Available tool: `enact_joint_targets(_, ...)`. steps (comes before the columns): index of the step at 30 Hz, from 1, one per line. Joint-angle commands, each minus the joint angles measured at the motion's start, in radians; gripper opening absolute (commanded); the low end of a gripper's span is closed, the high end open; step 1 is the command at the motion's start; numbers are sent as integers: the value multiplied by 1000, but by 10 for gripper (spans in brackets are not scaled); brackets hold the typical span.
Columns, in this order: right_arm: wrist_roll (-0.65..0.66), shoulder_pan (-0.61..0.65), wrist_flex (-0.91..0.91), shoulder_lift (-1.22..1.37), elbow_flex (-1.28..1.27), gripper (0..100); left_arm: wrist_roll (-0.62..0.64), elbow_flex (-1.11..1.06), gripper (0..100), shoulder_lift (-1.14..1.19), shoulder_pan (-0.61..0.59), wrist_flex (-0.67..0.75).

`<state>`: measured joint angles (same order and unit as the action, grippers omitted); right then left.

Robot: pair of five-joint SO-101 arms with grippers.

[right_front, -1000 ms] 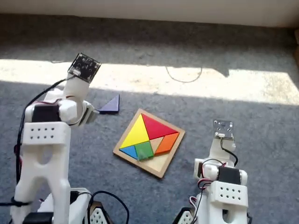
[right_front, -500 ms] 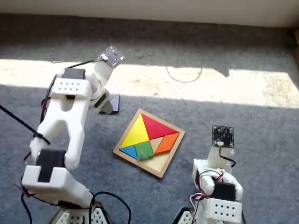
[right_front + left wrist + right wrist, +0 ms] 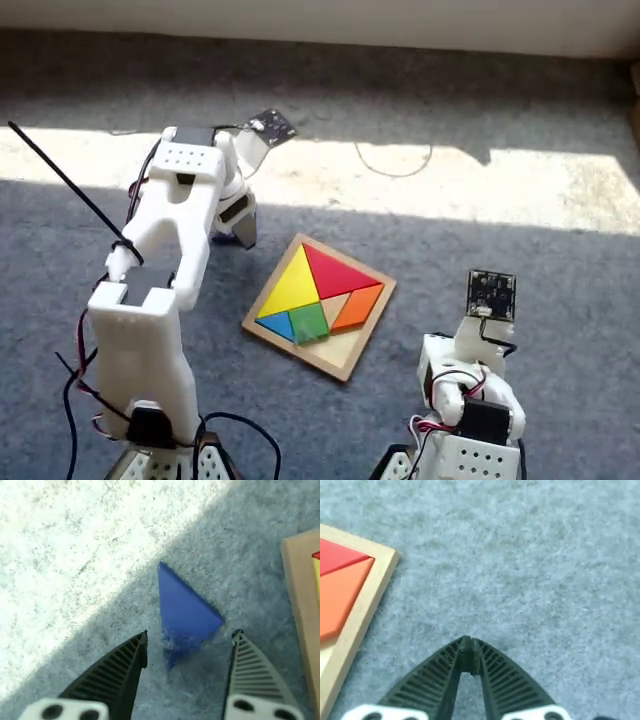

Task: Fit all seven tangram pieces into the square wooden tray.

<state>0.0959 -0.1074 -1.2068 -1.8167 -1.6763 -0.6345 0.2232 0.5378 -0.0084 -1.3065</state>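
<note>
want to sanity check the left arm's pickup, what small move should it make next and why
Probably lower a little and close. The left gripper is open, its fingertips either side of the blue triangle's near corner. The piece lies flat on the carpet beside the tray, which shows a bare gap.

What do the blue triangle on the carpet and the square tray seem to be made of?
The blue triangular tangram piece looks like painted wood or plastic: flat matte colour, crisp edges, no visible grain, so which is unclear. The square wooden tray looks like pale, bare or lightly sealed wood: tan rim and base with a dull surface.
</note>
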Motion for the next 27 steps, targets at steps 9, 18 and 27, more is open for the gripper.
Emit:
enact_joint_targets(9, 11, -10, -7, -15, -71, 5, -6, 225, 261, 205, 18, -12)
enact_joint_targets(18, 11, -10, -7, -15, -71, 5, -9, 232, 123, 222, 21, -68)
enact_joint_targets(27, 11, -10, -7, -15, -71, 5, -9, 232, 122, 99, 38, -215)
